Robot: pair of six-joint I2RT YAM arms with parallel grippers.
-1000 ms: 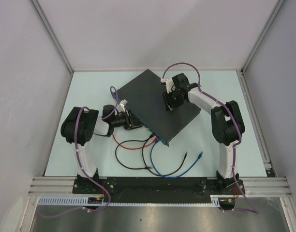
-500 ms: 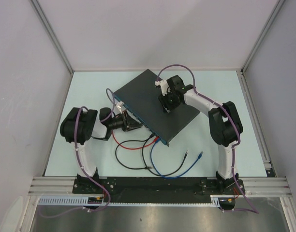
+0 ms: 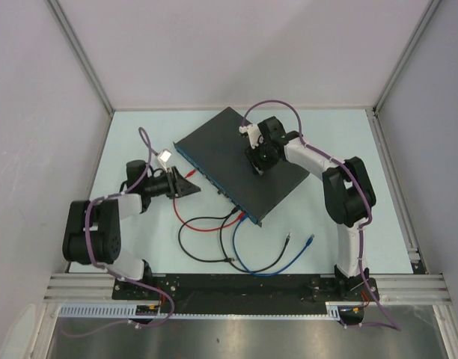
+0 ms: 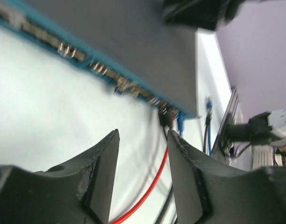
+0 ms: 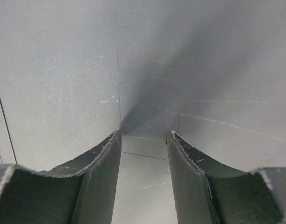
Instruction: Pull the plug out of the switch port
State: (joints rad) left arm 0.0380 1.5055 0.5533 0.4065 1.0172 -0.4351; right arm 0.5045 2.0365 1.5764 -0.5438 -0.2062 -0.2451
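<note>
The switch (image 3: 236, 153) lies at an angle mid-table, its blue-teal port edge (image 3: 214, 182) facing my left arm. Plugs of a red, a black and a blue cable sit in ports at that edge's near end (image 3: 241, 214). In the left wrist view the switch (image 4: 133, 42) fills the top, with the dark plug (image 4: 165, 117) and the blue plug (image 4: 180, 122) ahead of the fingers. My left gripper (image 3: 190, 185) (image 4: 142, 135) is open and empty, short of the port edge. My right gripper (image 3: 257, 160) (image 5: 143, 135) is open, its tips on the switch's top (image 5: 147, 60).
The red cable (image 3: 195, 223) (image 4: 152, 186), a black cable (image 3: 191, 250) and a blue cable (image 3: 266, 271) loop on the table in front of the switch. Loose cable ends lie at the near right, one black (image 3: 287, 239) and one blue (image 3: 310, 240). Grey walls enclose the table.
My left arm has swung out to the left and its gripper has backed a little away from the port edge. The right gripper shifted slightly left on the switch's top.
</note>
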